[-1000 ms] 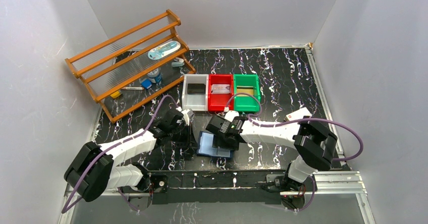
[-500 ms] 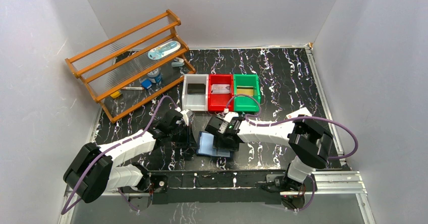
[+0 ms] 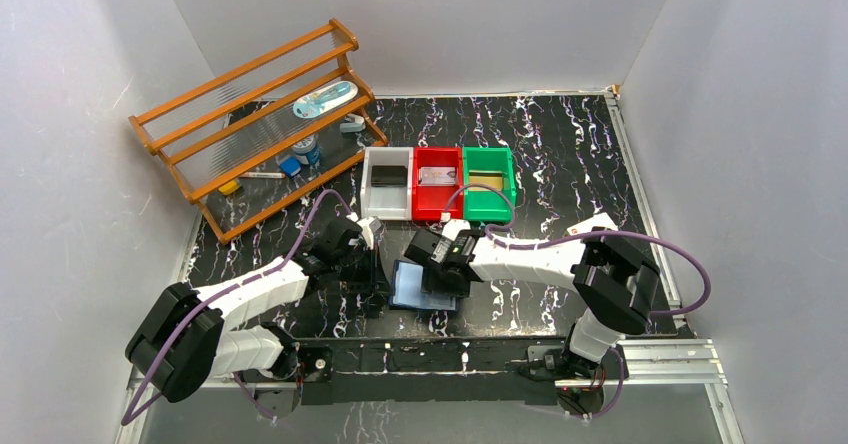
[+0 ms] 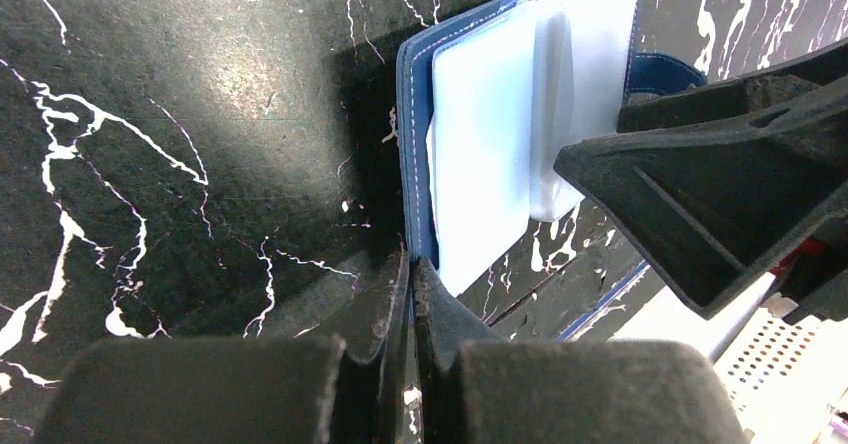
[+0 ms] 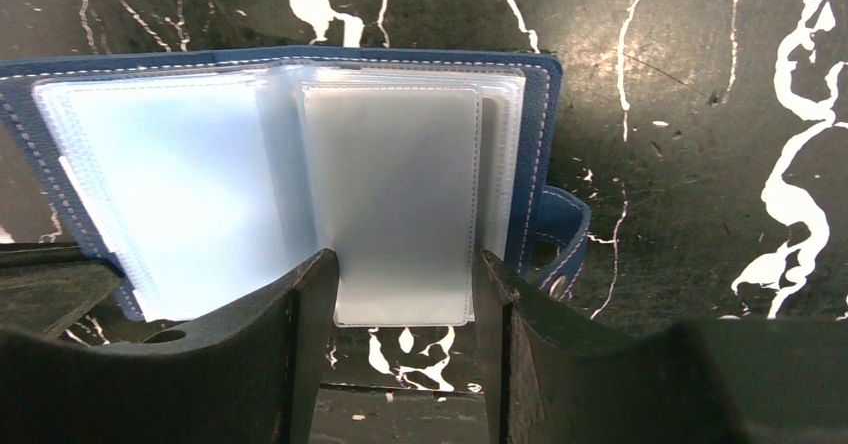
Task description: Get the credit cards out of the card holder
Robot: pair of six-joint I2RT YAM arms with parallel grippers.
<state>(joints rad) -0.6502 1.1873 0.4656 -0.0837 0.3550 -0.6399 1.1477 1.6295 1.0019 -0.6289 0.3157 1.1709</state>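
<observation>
The holder [image 3: 414, 290] lies open on the table [image 3: 560, 154], close to the near edge and between the two arms, with its light blue inside facing up. Its navy strap sticks out on the right side.

The left gripper [image 4: 411, 264] is closed tight. The holder's navy left edge runs in between its tips, so it looks to be pinching the cover there.

The right gripper [image 5: 405, 264] hangs over the holder's right half with its jaws apart. They straddle a frosted grey sleeve [image 5: 405, 204] that stands a little proud of the other pages. The left finger [image 5: 318, 299] is right against the sleeve's edge, and a sliver of gap shows at the right one, so nothing is gripped. I can't tell whether there's a card inside that sleeve.

Farther back sit three bins in a row, touching. The white bin [image 3: 371, 196] on the left has a black card [image 3: 388, 175] in it. The red bin [image 3: 436, 204] in the middle holds a grey card [image 3: 437, 176], and the green bin [image 3: 490, 204] on the right holds a gold card [image 3: 486, 179]. A wooden rack [image 3: 250, 74] stands at the far left.
</observation>
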